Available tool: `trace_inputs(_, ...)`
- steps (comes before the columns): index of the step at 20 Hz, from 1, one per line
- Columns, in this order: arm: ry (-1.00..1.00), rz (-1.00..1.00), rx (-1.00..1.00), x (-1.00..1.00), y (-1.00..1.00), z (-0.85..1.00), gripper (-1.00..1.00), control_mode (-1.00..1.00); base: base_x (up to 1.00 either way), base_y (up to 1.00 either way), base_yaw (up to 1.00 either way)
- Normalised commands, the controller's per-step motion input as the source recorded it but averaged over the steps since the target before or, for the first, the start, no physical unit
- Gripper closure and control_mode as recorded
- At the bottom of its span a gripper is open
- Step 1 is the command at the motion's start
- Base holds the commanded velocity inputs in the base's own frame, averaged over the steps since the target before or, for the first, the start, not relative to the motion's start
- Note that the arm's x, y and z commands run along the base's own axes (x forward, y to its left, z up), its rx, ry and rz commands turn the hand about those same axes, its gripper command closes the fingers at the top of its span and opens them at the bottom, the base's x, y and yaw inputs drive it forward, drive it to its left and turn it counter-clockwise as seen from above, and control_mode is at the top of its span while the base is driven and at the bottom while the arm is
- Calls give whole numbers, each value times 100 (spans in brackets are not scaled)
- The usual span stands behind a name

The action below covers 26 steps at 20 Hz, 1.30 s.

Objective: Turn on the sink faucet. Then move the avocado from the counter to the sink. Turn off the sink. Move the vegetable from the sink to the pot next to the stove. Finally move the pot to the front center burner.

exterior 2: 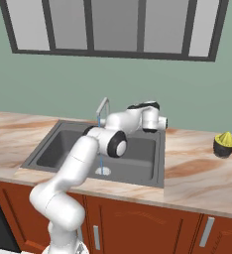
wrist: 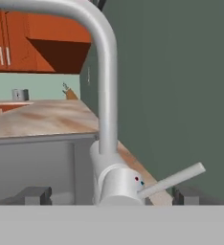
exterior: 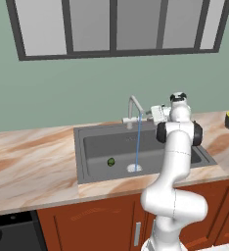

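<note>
While water ran: a thin blue stream was seen falling from the faucet spout to the drain area of the sink.
Gripper: the gripper was held level at the faucet base, fingers wide apart, nothing clamped; one finger tip was seen on each side of the base.
Lever: the lever was seen sticking out sideways from the base, toward one finger tip, not touched as far as could be told.
Avocado: the avocado was seen on the sink floor, left of the stream, apart from the drain.
Arm: the arm was stretched over the sink's front rim toward the back wall.
Counter: the counter was seen around the sink; a dark bowl with a yellow-green thing was noted far right.
Pot: a small grey pot was seen far along the counter in the hand view, too small for detail.
</note>
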Motion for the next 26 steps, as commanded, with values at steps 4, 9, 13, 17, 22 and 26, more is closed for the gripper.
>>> trace_inputs(4,0,0,0,31,0,-16,-100,-100,0,0,0)
trace_inputs(9,0,1,0,26,5,-3,-100,-100,0,0,0)
trace_inputs(13,0,1,0,26,8,0,-100,-100,0,0,0)
trace_inputs(17,1,0,0,21,15,0,-100,-100,0,0,0)
trace_inputs(22,0,3,0,4,34,0,-100,-100,0,0,0)
trace_inputs(26,0,8,0,-6,48,0,-100,-100,0,0,0)
